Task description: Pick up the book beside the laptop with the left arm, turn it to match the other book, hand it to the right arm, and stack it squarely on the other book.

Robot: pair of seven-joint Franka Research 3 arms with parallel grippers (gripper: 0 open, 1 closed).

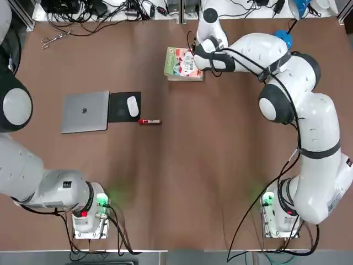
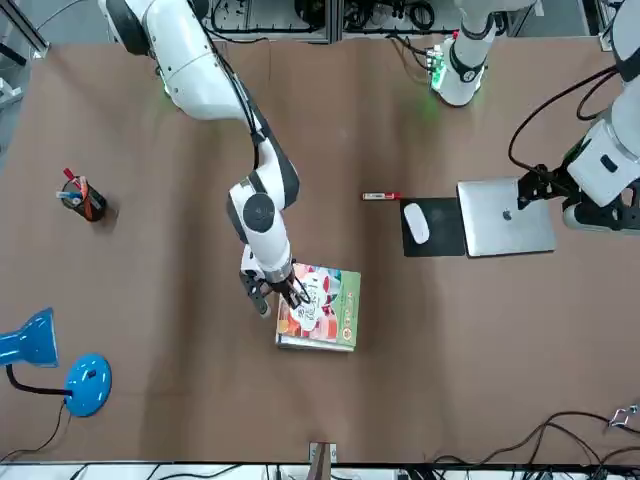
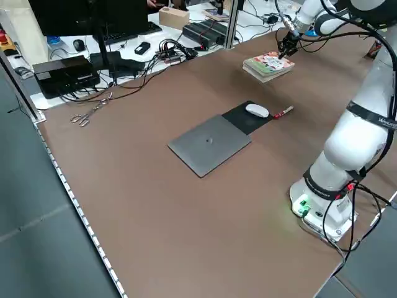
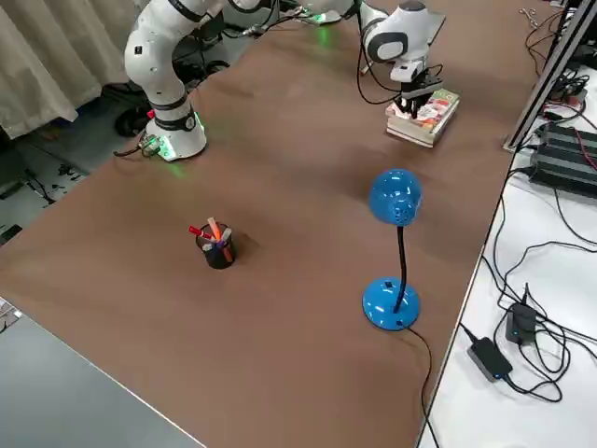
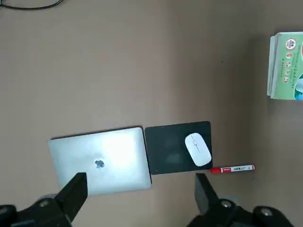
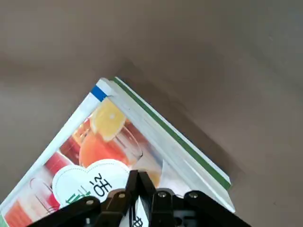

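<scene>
The green-bordered book lies on top of the other book at the far middle of the table, edges roughly in line. My right gripper is shut, and its fingertips press down on the colourful cover. From the front, the right gripper stands at the stack's edge nearest its own arm. The laptop lies closed on the left half of the table. My left gripper hangs open and empty high above the laptop.
A black mouse pad with a white mouse adjoins the laptop, and a red marker lies beside it. A blue lamp and a pen cup stand on the right arm's side. Scissors and cables lie at the far edge.
</scene>
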